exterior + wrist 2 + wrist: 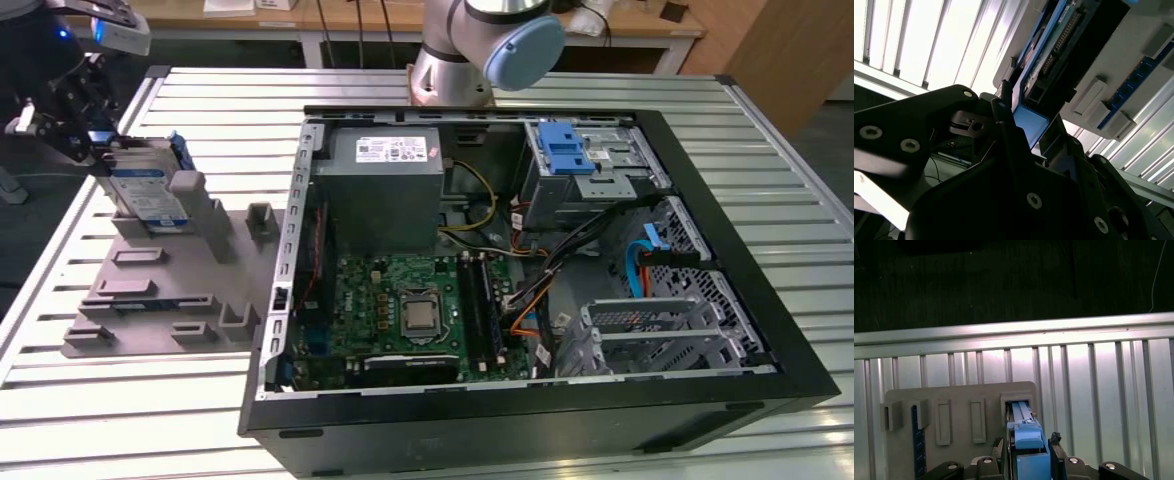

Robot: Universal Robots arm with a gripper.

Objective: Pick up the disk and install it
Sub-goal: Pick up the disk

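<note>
The disk stands on edge in a slot of the grey holder plate, at the exterior view's left, outside the computer. It is silver with a blue-and-white label and blue rails. My gripper is at the disk's upper end. In the first wrist view the disk's blue rail end sits between my two dark fingers, which press against its sides. The second wrist view shows the same blue end held between the fingers, with the disk's lower part still in the holder slot.
The open computer case lies on the slatted metal table. Inside are a grey power supply box, a motherboard and a silver cage with a blue latch. The arm's base stands behind the case.
</note>
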